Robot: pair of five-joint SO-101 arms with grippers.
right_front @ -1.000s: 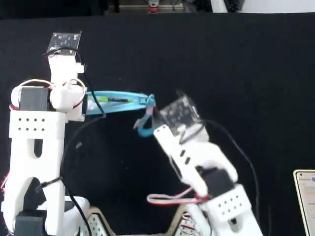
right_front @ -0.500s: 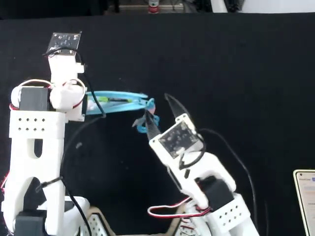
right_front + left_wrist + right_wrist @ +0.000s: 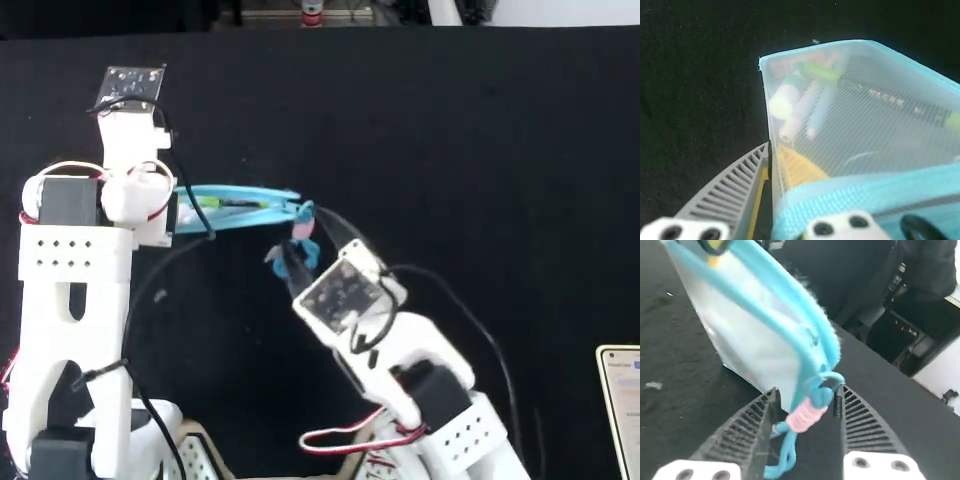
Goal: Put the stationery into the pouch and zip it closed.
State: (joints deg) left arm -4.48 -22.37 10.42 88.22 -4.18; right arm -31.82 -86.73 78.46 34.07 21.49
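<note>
The translucent pouch (image 3: 240, 208) with light-blue trim is held off the black table, seen edge-on in the high view. My left gripper (image 3: 771, 167) is shut on one end of it. Pens and markers (image 3: 800, 107) lie inside the pouch (image 3: 865, 115). At the other end hangs the zipper pull (image 3: 301, 230), a blue cord with pink beads. My right gripper (image 3: 303, 240) stands open around that pull. In the right wrist view the pull (image 3: 804, 416) hangs between the two ribbed fingers (image 3: 760, 425), below the pouch (image 3: 755, 335), with a gap on each side.
A white device (image 3: 620, 400) lies at the table's right edge. The black table (image 3: 480, 150) stretches wide to the right and back. Both arm bases stand at the front edge. Dark equipment (image 3: 920, 300) sits beyond the table.
The right gripper closed partway at the pouch's end, turned its wrist and shifted slightly toward the front. The pouch and left arm stayed put.
</note>
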